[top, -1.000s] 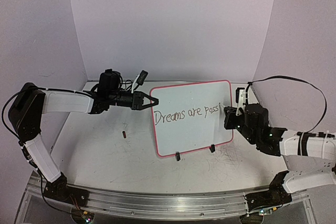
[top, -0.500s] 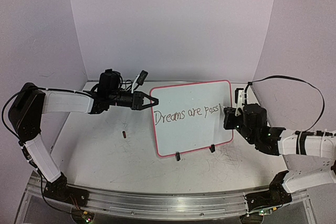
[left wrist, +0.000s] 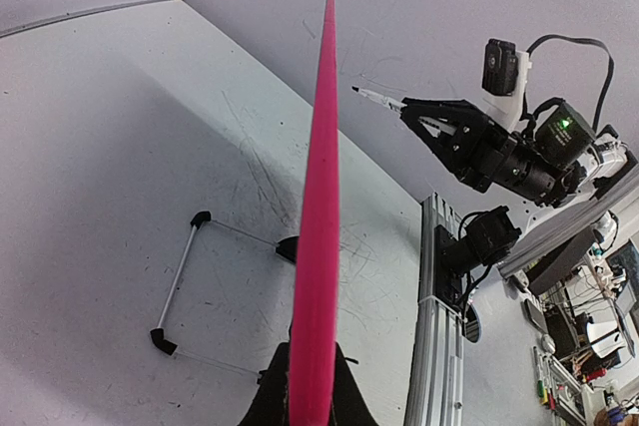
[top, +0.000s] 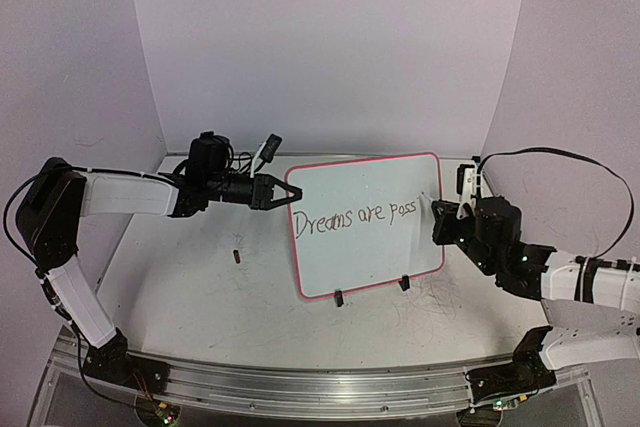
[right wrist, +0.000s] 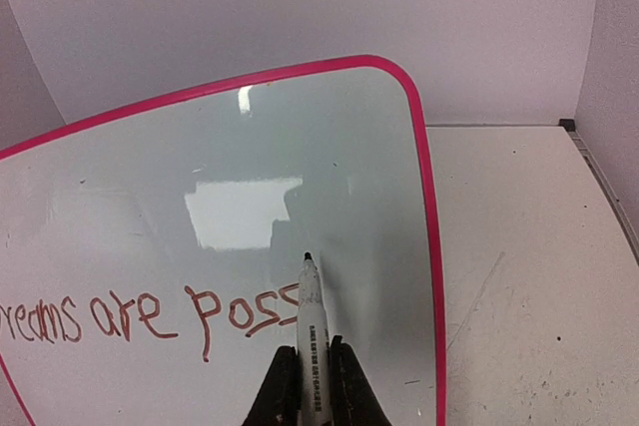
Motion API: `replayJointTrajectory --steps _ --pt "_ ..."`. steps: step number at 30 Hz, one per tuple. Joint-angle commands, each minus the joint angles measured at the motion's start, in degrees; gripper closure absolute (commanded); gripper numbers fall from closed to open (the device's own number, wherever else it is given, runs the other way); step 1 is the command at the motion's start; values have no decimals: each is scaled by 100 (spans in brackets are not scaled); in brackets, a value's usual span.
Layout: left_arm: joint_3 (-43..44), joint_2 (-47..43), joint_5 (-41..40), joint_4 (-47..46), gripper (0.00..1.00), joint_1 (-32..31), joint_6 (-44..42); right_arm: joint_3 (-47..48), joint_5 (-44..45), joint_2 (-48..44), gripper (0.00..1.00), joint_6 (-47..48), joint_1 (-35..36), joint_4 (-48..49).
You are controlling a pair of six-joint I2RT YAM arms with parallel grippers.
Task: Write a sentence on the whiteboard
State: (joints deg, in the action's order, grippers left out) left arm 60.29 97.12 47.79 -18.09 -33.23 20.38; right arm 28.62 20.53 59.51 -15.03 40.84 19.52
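Top external: left pincer (top: 283, 191) pinches whiteboard (top: 365, 257) at left rim; right pincer (top: 445, 217) clamps marker (right wrist: 310, 306), tip just inside right rim

text: sentence (top: 352, 216) "Dreams are poss" | on: whiteboard (top: 365, 259) | last letter possibly hidden by marker (right wrist: 311, 331)

The whiteboard (top: 365, 257) stands between left pincer (top: 284, 192) and right pincer (top: 440, 215).
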Motion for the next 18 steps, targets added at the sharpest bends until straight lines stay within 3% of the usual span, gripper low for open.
replayJointTrajectory --steps 1,18 --pt "97 -175 -220 200 100 -17 -141 -77 -22 7 100 -18 -23 -32" --pt "94 -192 -204 200 100 -17 -140 -66 -72 62 100 87 -27 -19"
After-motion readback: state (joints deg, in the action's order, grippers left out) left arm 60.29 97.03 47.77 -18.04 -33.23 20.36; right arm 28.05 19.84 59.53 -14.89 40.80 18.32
